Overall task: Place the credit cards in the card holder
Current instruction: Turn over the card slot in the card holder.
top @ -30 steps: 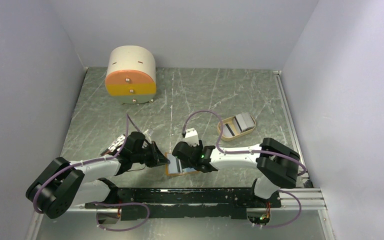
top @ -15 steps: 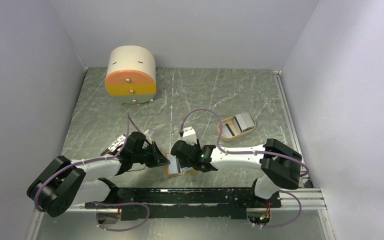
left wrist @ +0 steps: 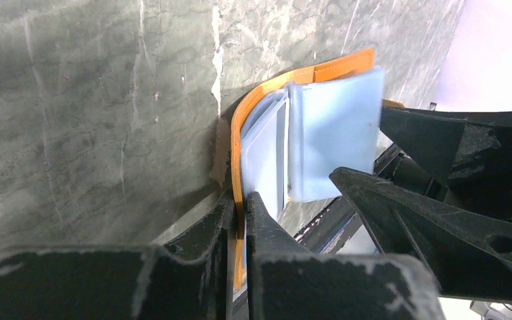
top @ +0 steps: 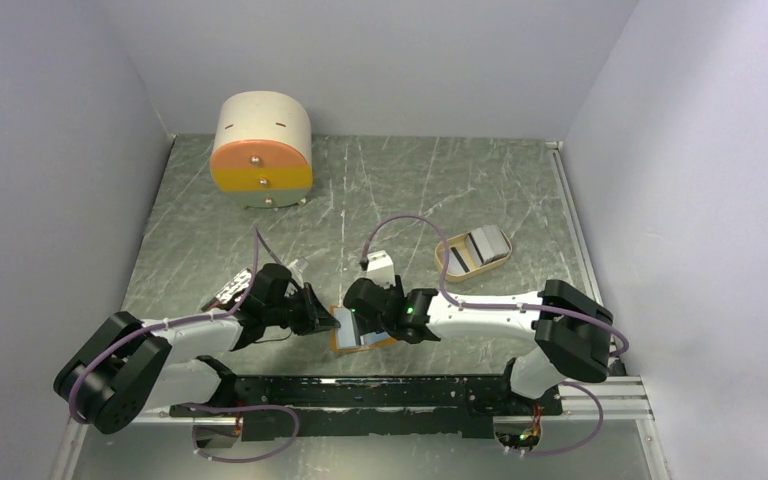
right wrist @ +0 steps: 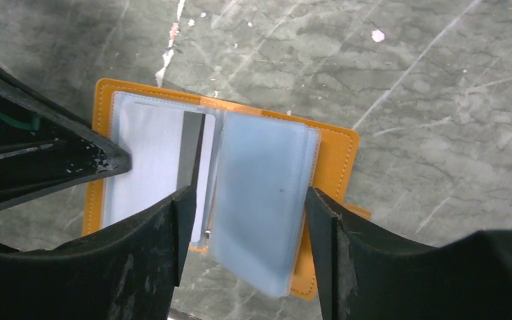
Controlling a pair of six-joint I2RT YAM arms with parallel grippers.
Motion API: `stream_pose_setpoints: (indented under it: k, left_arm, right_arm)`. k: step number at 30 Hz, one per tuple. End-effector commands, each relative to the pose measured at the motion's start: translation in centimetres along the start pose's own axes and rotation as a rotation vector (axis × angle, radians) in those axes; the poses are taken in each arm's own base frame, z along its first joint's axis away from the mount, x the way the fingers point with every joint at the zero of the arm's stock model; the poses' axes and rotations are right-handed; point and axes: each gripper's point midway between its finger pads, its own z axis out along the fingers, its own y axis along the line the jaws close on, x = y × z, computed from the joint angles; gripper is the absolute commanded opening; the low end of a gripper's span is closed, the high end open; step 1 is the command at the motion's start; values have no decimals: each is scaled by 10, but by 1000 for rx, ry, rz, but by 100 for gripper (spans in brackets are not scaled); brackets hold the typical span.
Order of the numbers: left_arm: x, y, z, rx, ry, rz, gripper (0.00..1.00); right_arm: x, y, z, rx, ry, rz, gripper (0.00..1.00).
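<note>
The top view alone takes in the whole grey-green marbled surface (top: 410,190). A round cream-and-orange drawer box (top: 260,150) stands far left, and a tan oval tray (top: 443,257) right of centre holds pale grey credit cards (top: 480,245).

The small orange-tan leather-like card holder (top: 360,335) lies open at the near edge, between the two tools and mostly hidden by them. Only the left wrist view shows the left tool (left wrist: 243,200) clenched on the holder's orange cover edge (left wrist: 240,133), which bows upward. Only the right wrist view shows the right tool (right wrist: 250,200) released. Its jaws stand apart on either side of a raised pale blue plastic leaf (right wrist: 263,200), with a gap on one side.

Since a second ago the right arm's elbow has swung right and nearer, and its tool has crept slightly left. The left arm has kept its place.

The holder (right wrist: 337,153) has stitched orange covers and translucent pale blue sleeves inside. A pale card with a dark stripe (right wrist: 195,150) shows in the sleeve beside the raised leaf.
</note>
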Motion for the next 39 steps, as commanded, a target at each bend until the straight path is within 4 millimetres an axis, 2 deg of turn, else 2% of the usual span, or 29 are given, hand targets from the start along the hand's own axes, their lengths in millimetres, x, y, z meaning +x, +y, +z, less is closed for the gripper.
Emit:
stream_pose_setpoints:
  k: [1, 6, 12, 23, 28, 39]
  left_arm:
    - [-4, -5, 2, 12, -13, 28, 9]
    - [-3, -5, 2, 16, -14, 25, 9]
    - [-3, -6, 3, 18, -10, 25, 9]
    - [-3, -6, 2, 17, -15, 26, 9]
    - [-3, -7, 2, 20, -15, 27, 9]
    - [-3, -7, 1, 20, -19, 28, 9]
  right_arm:
    - [-9, -8, -9, 50, -22, -1, 65]
    - [-12, -10, -13, 45, -40, 13, 65]
    - [-1, -4, 1, 31, -13, 4, 68]
    - [10, -9, 17, 65, 10, -13, 74]
    - [17, -11, 22, 71, 24, -18, 73]
    - [27, -11, 28, 64, 42, -22, 66]
